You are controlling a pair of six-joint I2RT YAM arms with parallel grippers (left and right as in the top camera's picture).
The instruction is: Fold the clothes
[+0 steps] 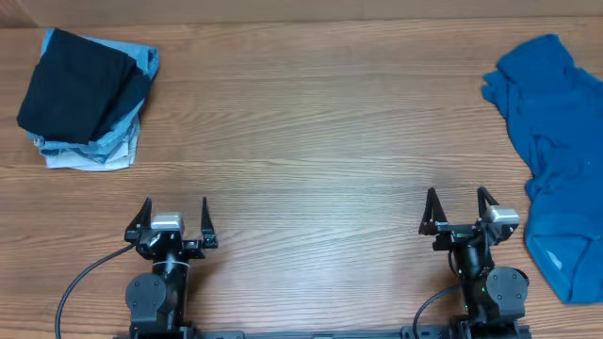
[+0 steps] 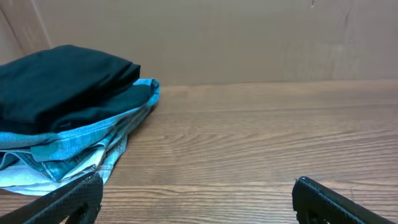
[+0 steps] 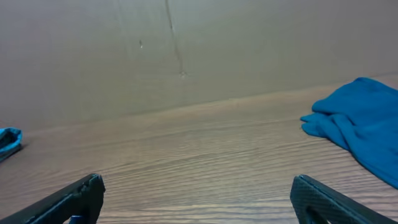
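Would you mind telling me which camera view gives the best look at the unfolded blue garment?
The overhead view: the blue garment lies crumpled at the right of the table, nearly whole, cut only by the frame edge. The right wrist view catches just one bunched end; the left wrist view shows none of it.

soft, even indoor light falls from above, moderately bright, with no glare on the matte wooden table [image 1: 311, 141]. in the overhead view shadows are faint: a thin dark rim under the folded stack [image 1: 89, 99] at ten o'clock, and gentle shaded creases in the blue garment [image 1: 556, 141] at three o'clock. this view is fairly sharp. in the wrist views the near black fingers [image 2: 62, 202] at four and eight o'clock are dark and slightly blurred, the wood grain reads clearly mid-frame, and the back wall [image 3: 186, 50] looks flat, dull brown.
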